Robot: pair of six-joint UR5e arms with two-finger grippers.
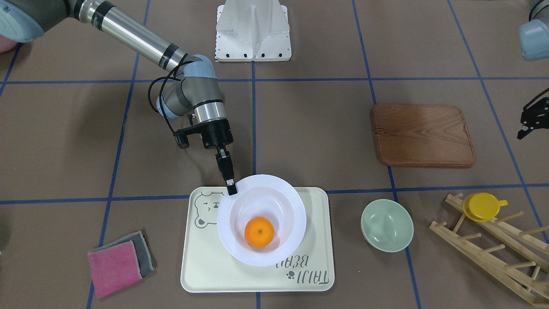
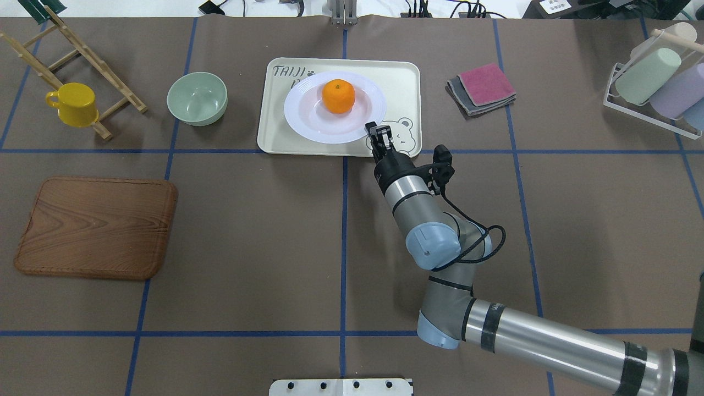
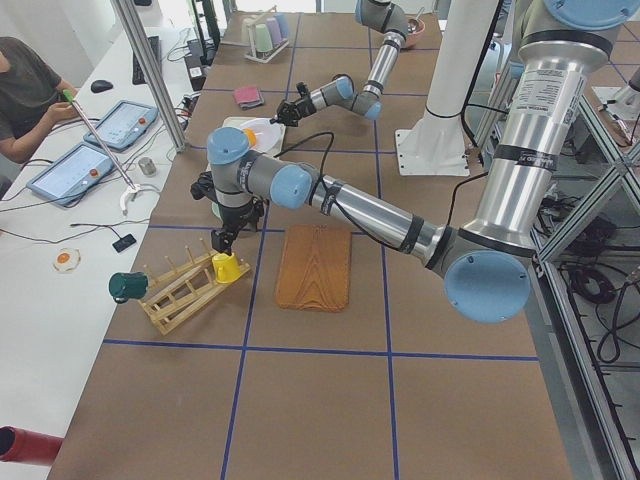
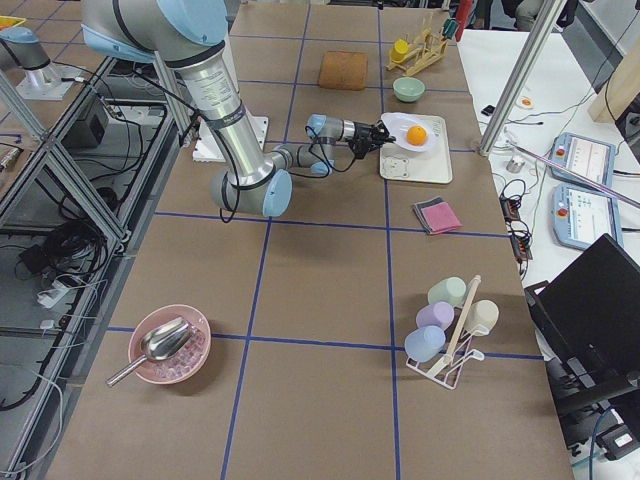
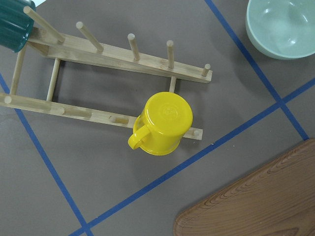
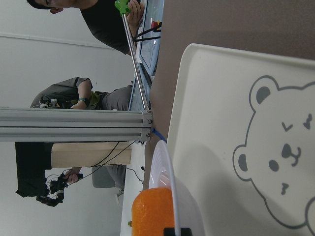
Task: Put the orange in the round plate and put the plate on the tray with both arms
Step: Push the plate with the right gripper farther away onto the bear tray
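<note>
Already done: the small round bright-orange citrus fruit [image 1: 259, 231] lies inside the white glossy round deep plate with the ribbed rim [image 1: 240, 254], near its middle.
Plate position: over the large cream rectangular tray with the grey bear drawing [image 1: 206, 268]. It looks tilted, and perhaps raised on the robot's side, so I cannot tell whether it rests flat.
Right pincer [image 1: 231, 188]: clenched on the plate's rim at the edge nearest the robot.
Left pincer [image 1: 532, 118]: well apart from the tray, above the yellow cup [image 1: 482, 206] on the wooden peg rack [image 1: 493, 253]. It is released.
Left to do: by my judgement, settle the plate flat and let go. Only one arm holds it.
Other container: a mint-green bowl [image 1: 387, 225] stands on the desk beside the tray.
</note>
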